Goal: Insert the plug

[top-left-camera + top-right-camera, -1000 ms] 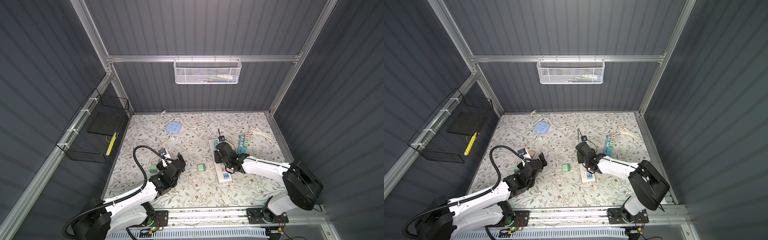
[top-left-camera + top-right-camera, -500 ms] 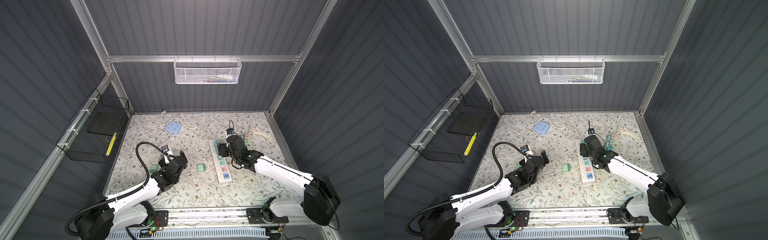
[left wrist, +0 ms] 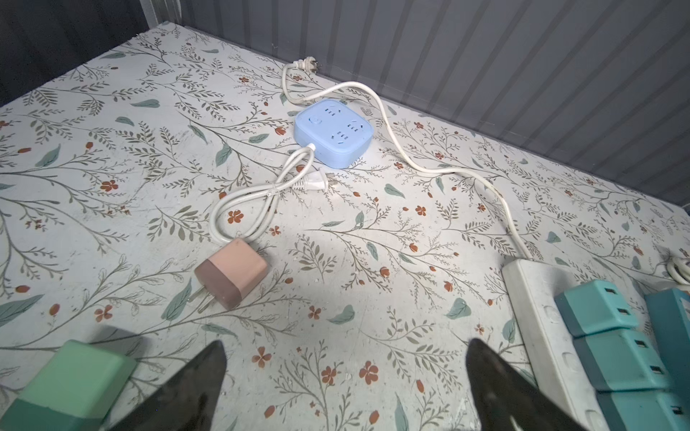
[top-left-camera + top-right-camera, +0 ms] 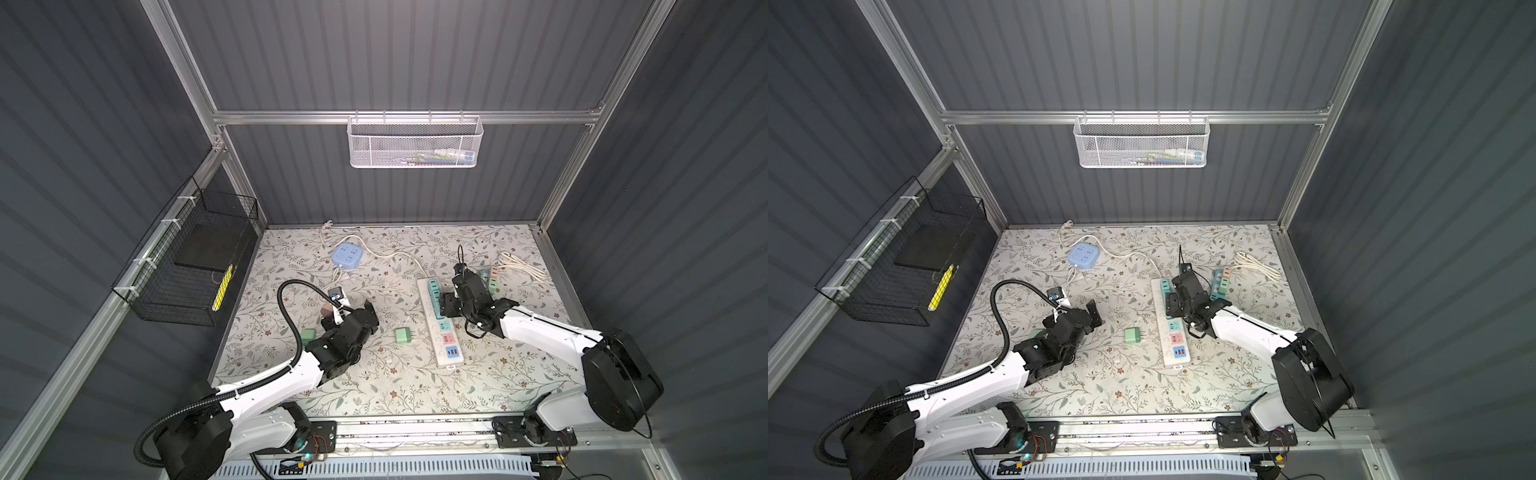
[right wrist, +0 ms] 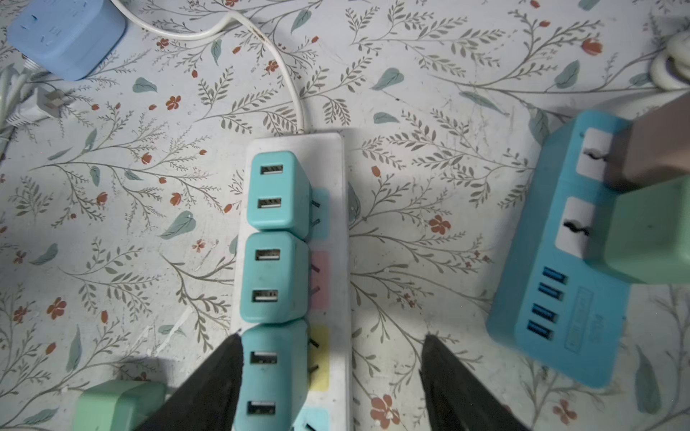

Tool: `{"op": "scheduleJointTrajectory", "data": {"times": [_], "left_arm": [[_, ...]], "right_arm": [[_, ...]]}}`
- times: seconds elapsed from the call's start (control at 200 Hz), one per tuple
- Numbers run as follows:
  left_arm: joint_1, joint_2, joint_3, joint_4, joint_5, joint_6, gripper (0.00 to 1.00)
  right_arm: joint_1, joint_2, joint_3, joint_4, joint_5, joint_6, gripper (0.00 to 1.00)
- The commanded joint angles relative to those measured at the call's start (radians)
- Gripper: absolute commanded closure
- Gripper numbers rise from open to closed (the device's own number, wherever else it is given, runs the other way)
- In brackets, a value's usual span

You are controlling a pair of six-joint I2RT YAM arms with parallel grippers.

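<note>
Attention is going to the green plug [image 4: 402,335], which is lying loose on its side on the counter [image 4: 374,386], just beside the white power strip [image 4: 441,332] on the left arm's side, in the gap between the two arms. Its prongs are pointing across at the strip rather than down, so I'm guessing it is needing tipping upright before any socket is taking it. The right claw [image 5: 331,337] is hanging over the strip with its jaws apart, gripping nothing. One finger is sitting close against the nearest of three teal adapters [image 5: 274,276] plugged in a row, and the green plug is showing just outside that finger, toward the robot's base. The left claw [image 3: 345,341] is gaping wide and empty, with a pink plug [image 3: 231,272] lying ahead of it, and is sitting about as near. Free sockets are showing at the strip's near end, so I'm judging the right arm's carry the shorter.
</note>
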Motion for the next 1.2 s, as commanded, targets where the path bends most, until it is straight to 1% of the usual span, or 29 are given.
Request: {"op": "scheduleJointTrajectory", "data": {"times": [0.0,0.135,0.315,0.41,0.49,0.56,0.685,0.816,0.911,1.026,1.131,1.196], "left_arm": [[0.005,0.019,0.033,-0.028,0.015,0.013,0.00],[0.006,0.051,0.060,-0.064,0.034,0.012,0.00],[0.006,0.093,0.097,-0.091,0.045,0.028,0.00],[0.010,0.083,0.113,-0.115,0.011,0.044,0.00],[0.020,0.062,0.122,-0.140,-0.018,0.057,0.00],[0.035,0.034,0.124,-0.159,-0.040,0.059,0.00],[0.055,-0.010,0.113,-0.176,-0.064,0.064,0.00],[0.063,-0.049,0.100,-0.206,-0.092,0.051,0.00],[0.065,-0.078,0.084,-0.212,-0.098,0.042,0.00],[0.066,-0.102,0.067,-0.218,-0.104,0.037,0.00],[0.066,-0.108,0.061,-0.220,-0.101,0.037,0.00],[0.066,-0.106,0.061,-0.221,-0.101,0.040,0.00]], "right_arm": [[-0.002,0.013,-0.031,0.032,0.006,0.020,0.25],[-0.004,-0.006,-0.044,0.032,0.004,0.022,0.26],[0.001,-0.104,-0.010,-0.031,-0.018,0.008,0.26],[0.039,-0.152,0.023,-0.070,-0.018,0.002,0.27],[0.099,-0.155,0.047,-0.070,-0.041,0.006,0.31],[0.162,-0.104,0.101,-0.090,-0.045,0.000,0.31],[0.234,0.029,0.189,-0.078,-0.127,-0.013,0.29],[0.248,0.178,0.282,-0.069,-0.199,0.010,0.25],[0.248,0.260,0.324,-0.056,-0.251,0.032,0.24],[0.248,0.313,0.326,-0.039,-0.283,0.067,0.23],[0.249,0.332,0.287,0.001,-0.342,0.113,0.22],[0.252,0.331,0.258,0.018,-0.345,0.134,0.22]]}}
